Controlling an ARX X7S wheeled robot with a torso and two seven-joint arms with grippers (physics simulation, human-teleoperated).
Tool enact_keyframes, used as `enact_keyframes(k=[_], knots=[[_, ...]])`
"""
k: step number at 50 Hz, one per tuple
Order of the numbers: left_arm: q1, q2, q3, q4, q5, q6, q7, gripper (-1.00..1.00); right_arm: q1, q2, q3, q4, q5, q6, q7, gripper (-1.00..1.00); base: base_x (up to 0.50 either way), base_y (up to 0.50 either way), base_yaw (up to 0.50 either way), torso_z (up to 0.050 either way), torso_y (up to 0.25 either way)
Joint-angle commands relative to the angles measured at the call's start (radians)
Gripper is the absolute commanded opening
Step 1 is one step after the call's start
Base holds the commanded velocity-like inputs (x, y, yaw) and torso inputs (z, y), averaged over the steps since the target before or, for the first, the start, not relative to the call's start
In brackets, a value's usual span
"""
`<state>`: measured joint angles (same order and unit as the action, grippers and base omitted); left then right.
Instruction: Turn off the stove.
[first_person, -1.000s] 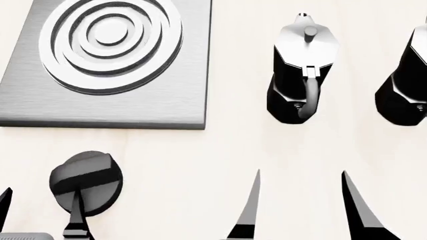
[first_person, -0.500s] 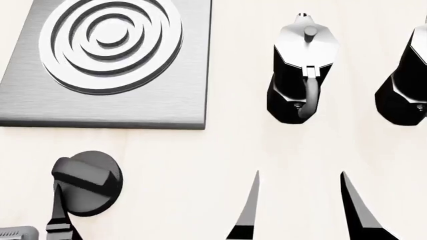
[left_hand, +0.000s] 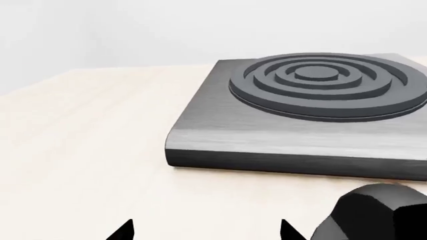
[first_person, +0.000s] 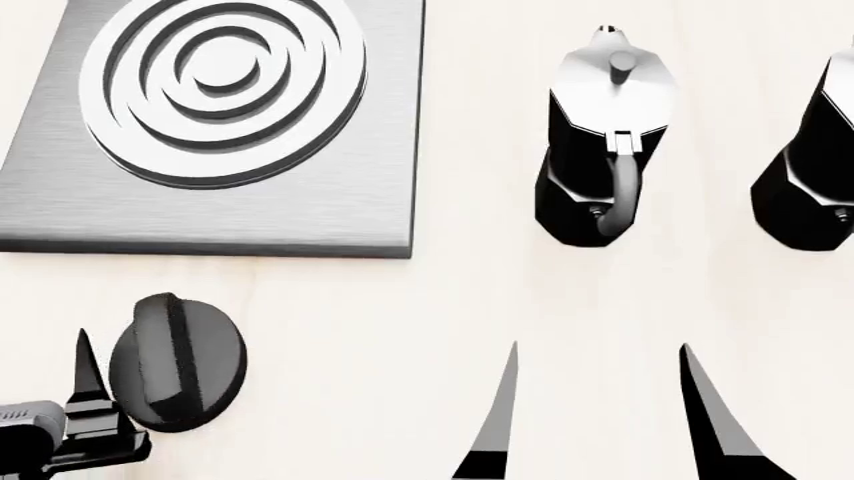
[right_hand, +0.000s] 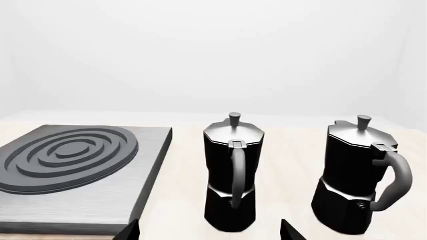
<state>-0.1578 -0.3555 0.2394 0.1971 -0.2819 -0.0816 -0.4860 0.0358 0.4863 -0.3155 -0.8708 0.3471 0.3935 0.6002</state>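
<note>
The stove is a flat grey brushed-metal plate (first_person: 267, 205) with a round ringed burner (first_person: 220, 85), at the far left of the pale table. The plate (left_hand: 267, 135) also shows at the upper right of the left wrist view. Its black ridged knob (first_person: 178, 362) lies in front of the plate, ridge running roughly front to back. My left gripper (left_hand: 207, 231) is open and holds nothing. The knob (left_hand: 373, 212) sits just outside one of its fingertips. In the head view one of its fingers (first_person: 86, 368) stands just left of the knob. My right gripper (first_person: 599, 352) hangs open over bare table.
Two black-and-silver moka pots (first_person: 601, 130) (first_person: 814, 160) stand upright to the right of the stove, ahead of my right gripper. The right wrist view shows both pots (right_hand: 232, 175) (right_hand: 357, 180) the left one's handle facing it and the right one's pointing off to the right. The light wooden table (first_person: 400, 330) extends around everything.
The knob's ridge has turned from lying across to pointing front to back. My left gripper has slid left off the knob and now sits beside it. The right arm is still.
</note>
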Motion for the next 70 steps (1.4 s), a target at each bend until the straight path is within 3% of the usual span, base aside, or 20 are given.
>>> enact_keyframes(k=[1,70], knots=[[-0.05,0.019,0.039,-0.076,-0.032,-0.008,0.052,1.0,0.001,0.003,0.001,0.001,0.004,-0.002,0.001,1.0,0.0,0.0,0.0,0.0,0.0],[0.024,-0.072,0.013,0.189,-0.069,-0.108,-0.01,1.0,0.002,0.011,-0.016,0.012,0.006,-0.028,0.01,1.0,0.0,0.0,0.0,0.0,-0.001]])
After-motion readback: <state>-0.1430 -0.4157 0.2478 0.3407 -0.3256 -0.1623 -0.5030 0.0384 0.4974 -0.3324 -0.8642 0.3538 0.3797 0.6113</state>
